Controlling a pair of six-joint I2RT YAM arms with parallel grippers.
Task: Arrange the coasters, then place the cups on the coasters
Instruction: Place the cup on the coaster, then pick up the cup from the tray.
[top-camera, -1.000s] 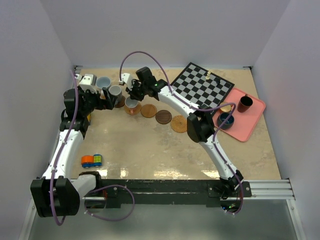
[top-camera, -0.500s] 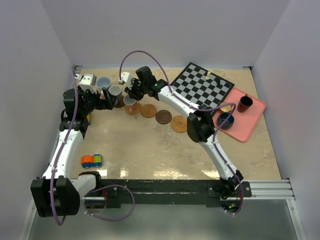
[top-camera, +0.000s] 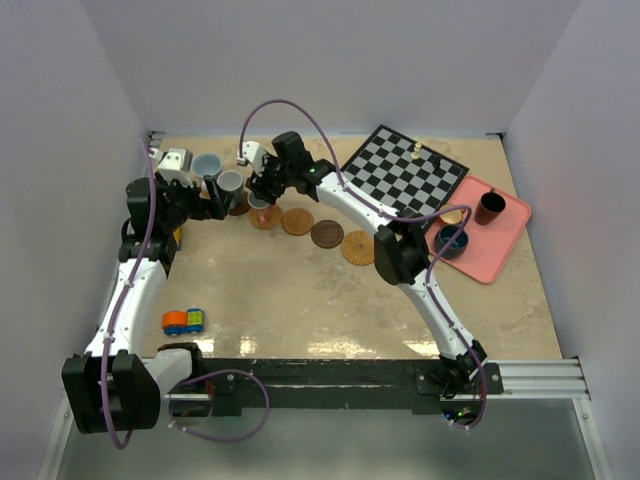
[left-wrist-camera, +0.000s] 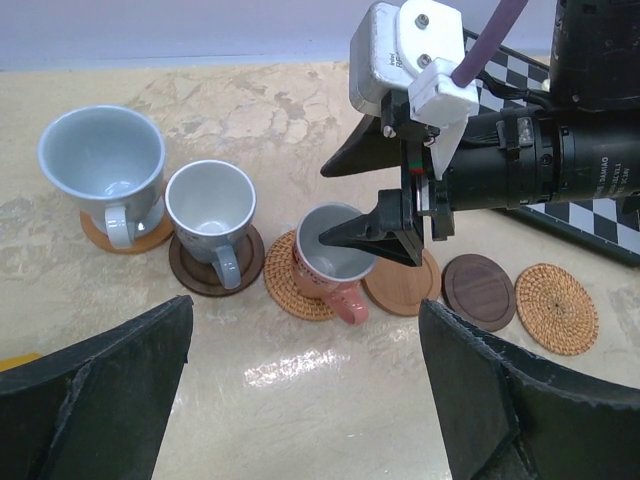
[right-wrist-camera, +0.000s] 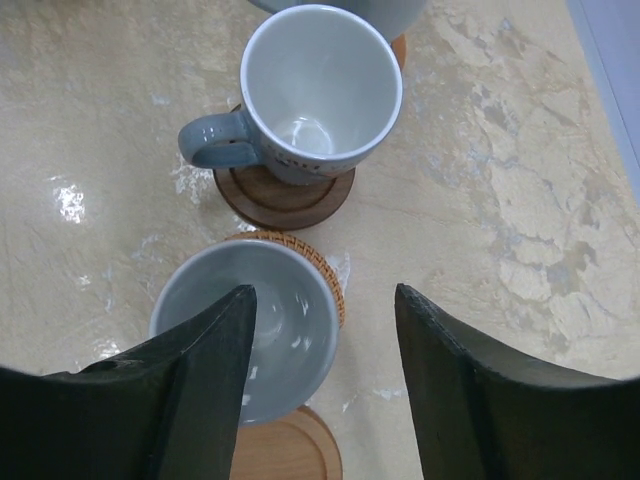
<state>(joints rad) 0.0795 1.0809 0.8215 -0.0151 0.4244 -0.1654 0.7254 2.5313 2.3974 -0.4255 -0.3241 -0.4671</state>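
Straddling pink cup (left-wrist-camera: 335, 262), R fingers (top-camera: 263, 194) parted, no grip, grey cup (right-wrist-camera: 320, 90) just beside, L fingers (top-camera: 214, 198) wide, empty.

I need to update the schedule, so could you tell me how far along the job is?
Done: six coasters in a row, three cups seated. In hand: the right gripper open over the pink cup on its woven coaster. Left: three bare coasters, three cups on the tray.

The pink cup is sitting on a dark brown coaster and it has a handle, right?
Not quite. The pink cup does have a handle, but it sits on a woven tan coaster, not a dark brown one. The left wrist view shows this plainly.
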